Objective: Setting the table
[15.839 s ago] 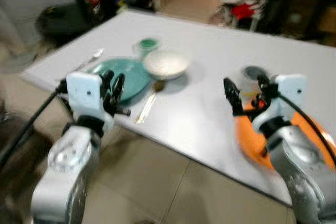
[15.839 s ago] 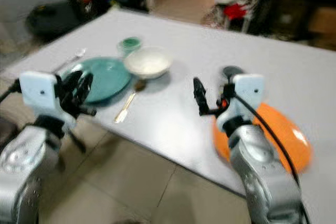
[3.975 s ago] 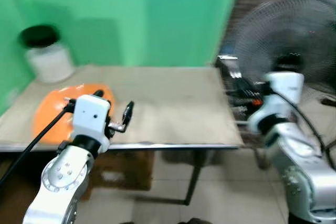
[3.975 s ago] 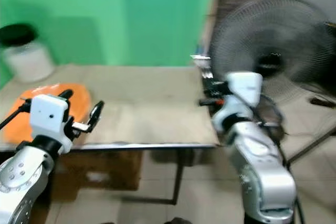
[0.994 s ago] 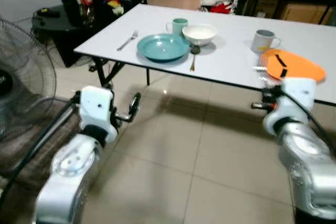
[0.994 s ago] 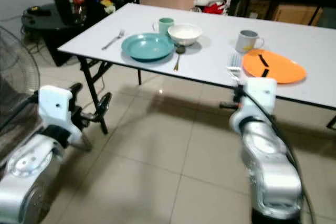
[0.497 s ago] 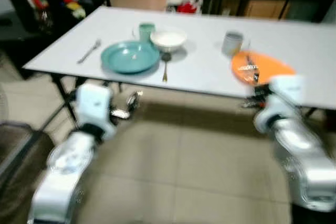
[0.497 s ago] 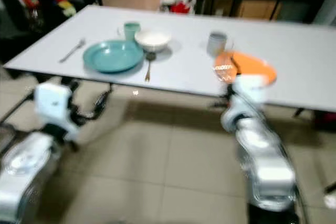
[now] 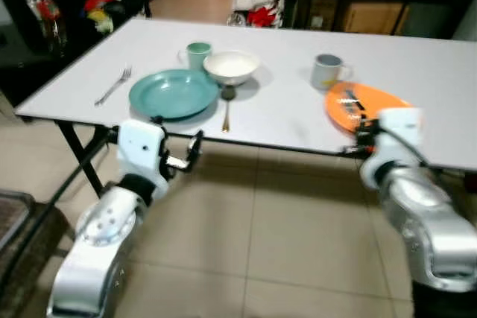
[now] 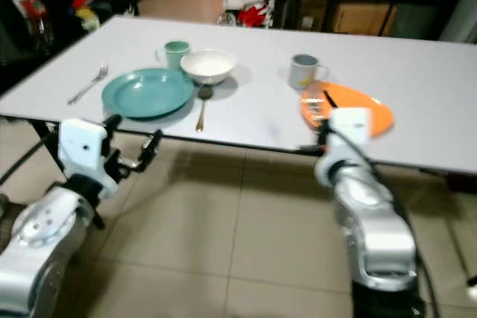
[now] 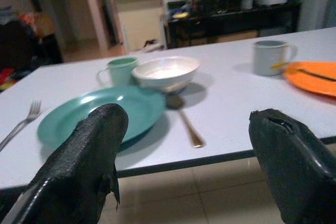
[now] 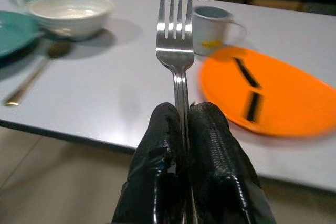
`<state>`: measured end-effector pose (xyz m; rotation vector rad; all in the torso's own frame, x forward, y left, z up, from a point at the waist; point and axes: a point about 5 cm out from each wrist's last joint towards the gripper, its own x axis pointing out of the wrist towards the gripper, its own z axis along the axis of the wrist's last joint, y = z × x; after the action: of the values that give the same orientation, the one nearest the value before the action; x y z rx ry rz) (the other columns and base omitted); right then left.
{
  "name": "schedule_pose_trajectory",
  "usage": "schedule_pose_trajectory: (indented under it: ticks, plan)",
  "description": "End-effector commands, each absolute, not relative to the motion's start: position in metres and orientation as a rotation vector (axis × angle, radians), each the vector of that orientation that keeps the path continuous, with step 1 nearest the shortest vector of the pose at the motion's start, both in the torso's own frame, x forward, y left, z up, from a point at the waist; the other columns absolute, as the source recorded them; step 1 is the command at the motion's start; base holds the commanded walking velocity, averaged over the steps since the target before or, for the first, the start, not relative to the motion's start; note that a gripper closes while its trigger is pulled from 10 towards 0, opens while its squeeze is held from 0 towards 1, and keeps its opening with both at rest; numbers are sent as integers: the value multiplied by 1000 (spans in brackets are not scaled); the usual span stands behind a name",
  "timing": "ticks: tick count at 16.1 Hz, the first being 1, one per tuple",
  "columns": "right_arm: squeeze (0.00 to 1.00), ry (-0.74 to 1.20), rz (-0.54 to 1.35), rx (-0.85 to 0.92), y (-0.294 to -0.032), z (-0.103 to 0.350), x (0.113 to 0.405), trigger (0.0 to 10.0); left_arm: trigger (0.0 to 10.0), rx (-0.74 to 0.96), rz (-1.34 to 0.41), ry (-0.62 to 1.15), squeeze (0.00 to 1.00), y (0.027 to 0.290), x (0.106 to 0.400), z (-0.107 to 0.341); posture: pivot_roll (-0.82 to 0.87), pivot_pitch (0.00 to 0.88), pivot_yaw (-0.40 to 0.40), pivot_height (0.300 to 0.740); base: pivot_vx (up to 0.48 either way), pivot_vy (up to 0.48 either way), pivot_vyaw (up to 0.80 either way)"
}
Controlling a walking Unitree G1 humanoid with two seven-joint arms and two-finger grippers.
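Fork in hand: fork (image 12: 177, 40) pinched by its handle in the right gripper (image 12: 184, 145), tines up, off the table's near edge, lower right of the head views.
Right fingers: clenched tight on the fork's handle.
Left gripper (image 11: 184, 166): fingers spread wide and empty, held low in front of the table (image 9: 283, 121), lower left of the frame.
Left setting, looks done: teal plate (image 9: 173, 93) with a second fork (image 9: 113, 85) well to its left, spoon (image 9: 226, 108) just to its right, white bowl (image 9: 232, 66) and green cup (image 9: 197, 54) behind it, upper left of the frame.
Right setting, part done: orange plate (image 10: 344, 113) with two dark marks on it, which I cannot identify, and a grey mug (image 10: 302, 71) behind it, right of centre.
Left to do, as I judge: close in on the table and lay the held fork beside the orange plate; a spoon and bowl may also be missing there.
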<state>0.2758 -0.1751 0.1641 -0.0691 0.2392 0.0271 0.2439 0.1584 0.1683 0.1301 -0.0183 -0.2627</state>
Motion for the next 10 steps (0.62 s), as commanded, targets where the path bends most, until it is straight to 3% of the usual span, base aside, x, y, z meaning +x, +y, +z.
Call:
schedule_pose_trajectory:
  ticks: [1, 10]
  plan:
    - [0, 231, -6, -81, -183, 168, 276, 10000, 10000, 129, -276, -23, 0, 155, 245, 170, 1, 0, 4, 740, 356, 0, 0]
    - [0, 243, 14, -81, -179, 162, 282, 10000, 10000, 143, -307, -24, 0, 155, 243, 171, 25, 0, 0, 740, 358, 0, 0]
